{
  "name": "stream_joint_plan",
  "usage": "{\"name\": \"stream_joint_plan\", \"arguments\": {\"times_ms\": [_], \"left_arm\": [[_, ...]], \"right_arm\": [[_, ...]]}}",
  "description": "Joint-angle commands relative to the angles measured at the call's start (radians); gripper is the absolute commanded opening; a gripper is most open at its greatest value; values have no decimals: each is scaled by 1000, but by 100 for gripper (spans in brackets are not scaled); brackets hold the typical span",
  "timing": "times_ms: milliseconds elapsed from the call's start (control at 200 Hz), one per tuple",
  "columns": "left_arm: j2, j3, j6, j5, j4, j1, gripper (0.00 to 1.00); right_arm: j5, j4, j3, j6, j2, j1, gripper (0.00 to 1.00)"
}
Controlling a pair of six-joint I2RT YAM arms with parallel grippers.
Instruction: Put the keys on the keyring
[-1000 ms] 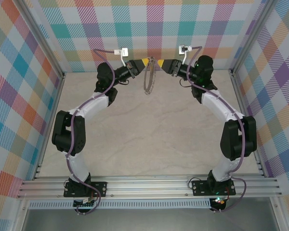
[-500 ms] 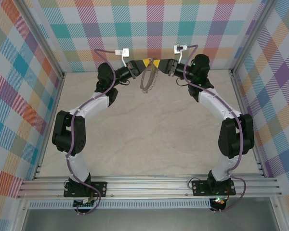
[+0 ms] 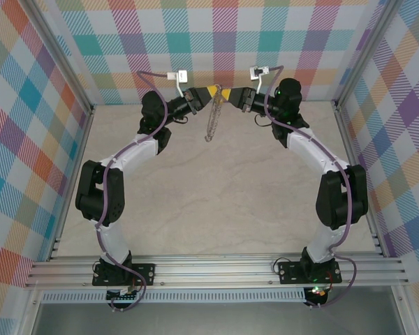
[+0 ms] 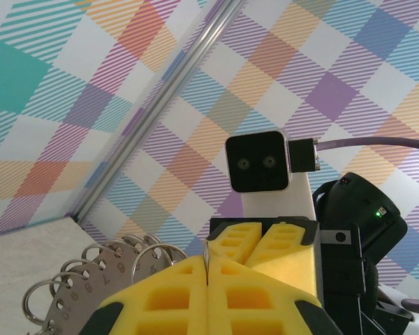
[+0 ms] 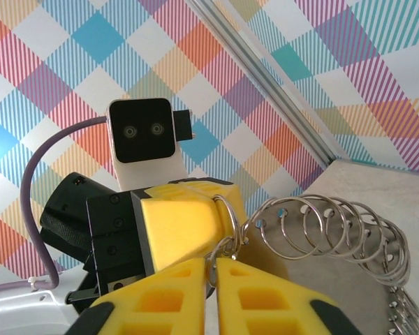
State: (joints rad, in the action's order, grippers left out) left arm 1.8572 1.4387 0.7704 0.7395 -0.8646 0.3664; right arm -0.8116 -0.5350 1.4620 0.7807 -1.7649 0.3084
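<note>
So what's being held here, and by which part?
The keyring, hanging from its top edge: the left gripper is shut on the edge itself, the right gripper on one small loop there.

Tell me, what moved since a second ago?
The right gripper slid left toward the left gripper, and now their yellow tips nearly meet. The keyring hanging below them turned and now looks thin, almost edge-on. The left gripper stayed where it was, shut on the top of the keyring, and both arm bases did not move.
</note>
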Motion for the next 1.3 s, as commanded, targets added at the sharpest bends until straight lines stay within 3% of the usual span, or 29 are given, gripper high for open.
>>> {"name": "stream_joint_plan", "arguments": {"times_ms": [0,160,1295], "left_arm": [[-20,35,-2,9,-53,9,0],[-24,34,-2,10,-54,9,0],[-19,29,-8,-9,-54,20,0]], "right_arm": [[16,28,20,-42,3,4,10],[34,64,18,-71,10,5,0],[30,97,-41,-120,59,75,0]]}}
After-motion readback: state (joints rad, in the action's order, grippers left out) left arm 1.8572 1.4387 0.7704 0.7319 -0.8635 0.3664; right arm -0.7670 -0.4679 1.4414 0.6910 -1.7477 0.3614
